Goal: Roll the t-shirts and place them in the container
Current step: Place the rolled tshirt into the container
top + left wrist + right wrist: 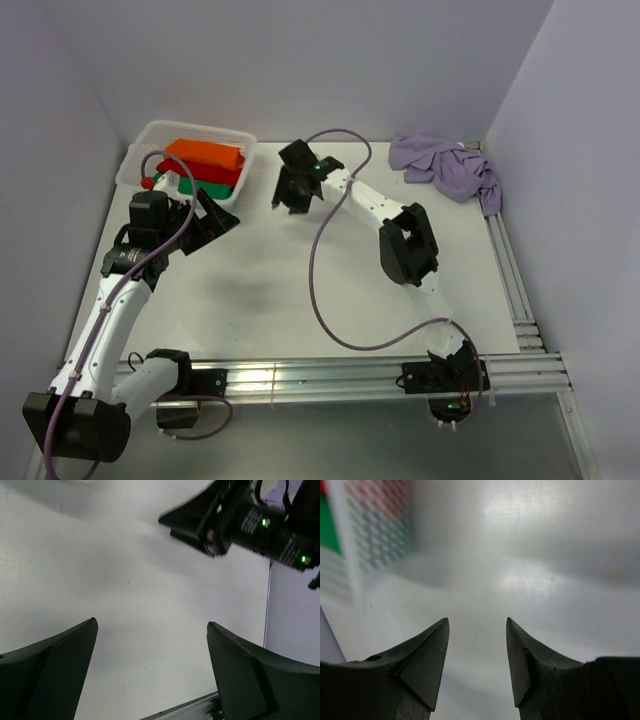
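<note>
Fingers on your L gripper (pixel 215 222) stand wide apart, R gripper (pixel 292 195) parted less, both empty, beside white bin (pixel 135 160). Orange t-shirt (pixel 205 155) lies in that bin; lilac t-shirt (pixel 445 165) crumpled at far-right corner of table (pixel 270 290).

Robot lab cell, bare pale walls (pixel 330 60), white table (pixel 260 290), aluminium rails (pixel 330 378) (arms (pixel 375 205) bolted on)
</note>
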`<state>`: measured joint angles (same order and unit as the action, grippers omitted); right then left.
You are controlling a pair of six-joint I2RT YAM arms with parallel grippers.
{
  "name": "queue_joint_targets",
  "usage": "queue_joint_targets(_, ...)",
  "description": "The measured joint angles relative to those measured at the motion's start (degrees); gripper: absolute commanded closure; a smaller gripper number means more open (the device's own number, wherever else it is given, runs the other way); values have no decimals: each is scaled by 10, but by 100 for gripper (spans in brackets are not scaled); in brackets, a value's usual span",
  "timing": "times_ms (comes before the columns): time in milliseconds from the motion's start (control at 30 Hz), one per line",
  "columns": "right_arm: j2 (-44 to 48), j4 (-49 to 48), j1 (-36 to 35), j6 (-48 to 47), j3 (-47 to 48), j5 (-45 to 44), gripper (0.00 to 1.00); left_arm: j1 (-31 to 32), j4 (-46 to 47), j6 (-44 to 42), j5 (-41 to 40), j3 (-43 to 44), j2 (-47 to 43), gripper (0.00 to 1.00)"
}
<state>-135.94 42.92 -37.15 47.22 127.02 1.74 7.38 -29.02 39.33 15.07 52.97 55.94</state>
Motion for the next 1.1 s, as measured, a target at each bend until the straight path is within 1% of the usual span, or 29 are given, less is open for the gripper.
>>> queue_joint_targets(33, 26, -19, -2, 2, -45, 5, 43, 0, -1, 2, 0, 0, -2, 4)
queue_joint_targets(100, 96, -40, -1, 3, -166, 14, 42, 0, -3, 4, 0, 0, -7, 4)
queue_joint_targets(167, 162, -47, 11, -4, -264, 21, 41, 0, -3, 7, 1, 0, -13, 4)
queue_joint_targets(267, 263, -74, 31, -28, -384, 25, 38, 0, -3, 11, 2, 0, -22, 4)
queue_joint_targets(333, 332, -87, 41, -43, -448, 24, 35, 0, 0, 18, 4, -3, -29, 4)
queue_joint_targets(467, 494, -126, 34, -76, -568, 25, 23, 0, 4, 20, 7, -17, -45, 4)
queue_joint_targets(533, 570, -138, 28, -84, -612, 28, 19, 0, 5, 19, 9, -23, -52, 5)
queue_joint_targets(600, 635, -141, 22, -92, -646, 32, 11, 0, 6, 19, 13, -31, -60, 5)
queue_joint_targets(667, 695, -149, 22, -97, -676, 37, 6, 1, 7, 19, 16, -45, -73, 6)
queue_joint_targets(700, 724, -152, 22, -98, -692, 37, 5, 1, 7, 19, 17, -53, -82, 5)
queue_joint_targets(767, 783, -157, 22, -101, -725, 37, 4, 1, 11, 22, 19, -68, -101, 5)
queue_joint_targets(867, 847, -153, 22, -103, -758, 34, 4, 1, 17, 30, 21, -90, -137, 5)
queue_joint_targets(1100, 917, -146, 22, -103, -802, 23, 3, 2, 32, 50, 33, -131, -201, 5)
